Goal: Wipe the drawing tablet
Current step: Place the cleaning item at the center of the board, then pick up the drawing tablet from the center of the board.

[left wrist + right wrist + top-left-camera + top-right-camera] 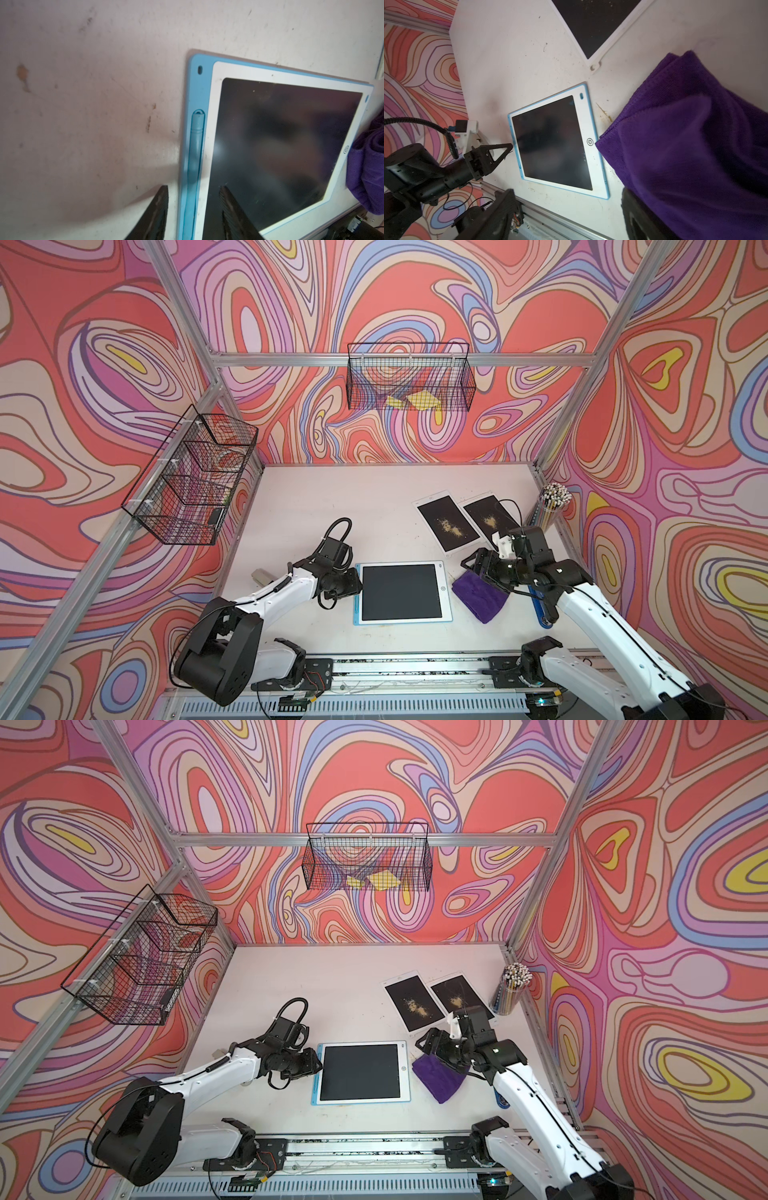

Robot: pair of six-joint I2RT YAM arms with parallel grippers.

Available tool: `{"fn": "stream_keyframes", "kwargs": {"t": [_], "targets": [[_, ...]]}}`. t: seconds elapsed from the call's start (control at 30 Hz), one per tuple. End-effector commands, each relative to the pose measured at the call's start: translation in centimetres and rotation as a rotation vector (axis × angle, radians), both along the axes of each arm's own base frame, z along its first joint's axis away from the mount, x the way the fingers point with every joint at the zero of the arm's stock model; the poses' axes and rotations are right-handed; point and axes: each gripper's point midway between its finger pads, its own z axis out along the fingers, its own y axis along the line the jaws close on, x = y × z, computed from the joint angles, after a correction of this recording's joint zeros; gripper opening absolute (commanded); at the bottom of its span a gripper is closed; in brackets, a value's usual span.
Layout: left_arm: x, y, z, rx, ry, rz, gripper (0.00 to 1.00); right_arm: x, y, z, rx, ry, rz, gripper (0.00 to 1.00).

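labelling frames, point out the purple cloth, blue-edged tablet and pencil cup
purple cloth (478, 599): in a top view, its middle
blue-edged tablet (400, 592): in a top view, screen centre
pencil cup (547, 517): in a top view, clear wall

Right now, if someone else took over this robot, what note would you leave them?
Left jaws: open, straddling the left edge of the tablet.
Right jaws: open above the cloth, holding nothing.
The cloth lies on the table, right of the tablet.
Done: the tablet's screen looks blank.
Left: probably nothing on this one; the two back tablets show yellow specks.
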Motion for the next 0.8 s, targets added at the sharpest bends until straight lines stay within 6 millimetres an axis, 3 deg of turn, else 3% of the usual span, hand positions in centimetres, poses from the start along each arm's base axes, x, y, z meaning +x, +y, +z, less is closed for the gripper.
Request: {"fn": "stream_keyframes", "kwargs": {"t": [0.0, 0.17, 0.23, 0.33, 0.43, 0.6, 0.77], "targets": [[-0.2, 0.5, 0.3, 0.006, 0.002, 0.026, 0.44, 1.7, 0.9, 2.9, 0.027, -0.12, 0.048, 0.8], [0.1, 0.6, 0.6, 0.021, 0.001, 0.026, 0.44, 1.3, -1.6, 1.0, -0.128, -0.054, -0.011, 0.73], [0.2, 0.6, 0.8, 0.018, -0.002, 0.028, 0.43, 1.0, -0.4, 1.1, -0.064, -0.068, 0.042, 0.72], [0.1, 0.4, 0.5, 0.009, 0.009, 0.027, 0.44, 0.1, 3.9, 1.3, 0.158, -0.05, 0.168, 0.71], [-0.1, 0.4, -0.1, 0.002, 0.03, 0.029, 0.44, -1.2, 6.7, 0.0, 0.179, 0.001, 0.271, 0.72], [-0.5, 0.3, -0.8, -0.015, 0.049, 0.041, 0.44, -2.4, 8.3, -3.4, 0.188, 0.101, 0.314, 0.73], [-1.0, 0.6, -1.0, -0.007, 0.055, 0.042, 0.44, -2.8, 7.3, -6.9, 0.11, 0.165, 0.28, 0.73]]}}
